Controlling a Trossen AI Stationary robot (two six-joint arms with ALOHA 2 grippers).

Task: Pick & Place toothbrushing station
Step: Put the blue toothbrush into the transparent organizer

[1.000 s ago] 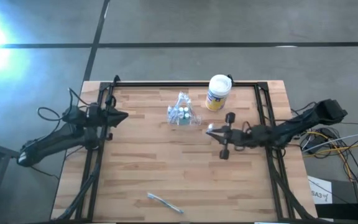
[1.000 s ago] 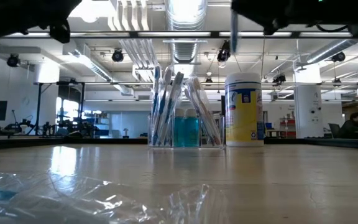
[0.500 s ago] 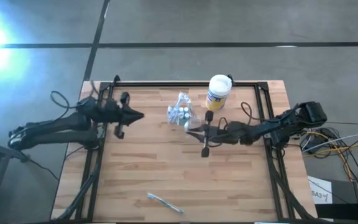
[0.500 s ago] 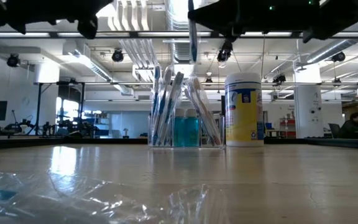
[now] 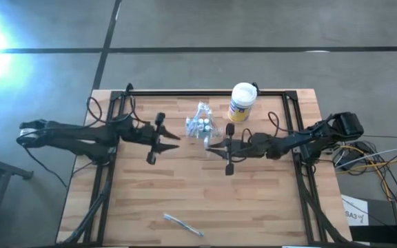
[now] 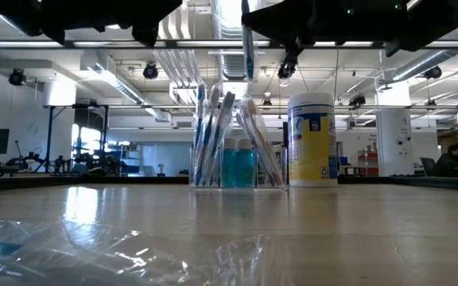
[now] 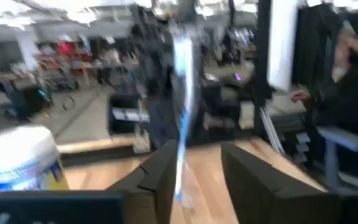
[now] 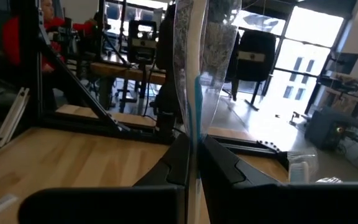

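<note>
Nearest the front edge of the table (image 5: 267,207), a crinkly clear wrapper (image 5: 182,224) lying flat. Mid-table, left gripper (image 5: 172,139) up off the wood, fingers (image 7: 160,180) apart, nothing in them. Just right of it, right gripper (image 5: 211,146) clamped tight on a wrapped toothbrush (image 6: 247,44), held upright with the blue handle showing through the film. A bit farther back, between the two, the toothbrushing station (image 5: 200,126): see-through plastic, standing upright, open end up, wider side running left-right. Inside, wrapped brushes on end, leaning, plus teal bottles (image 6: 238,168). Farthest back and right, just beside it, a white-lidded yellow-labelled canister (image 5: 240,102), lid shut.
</note>
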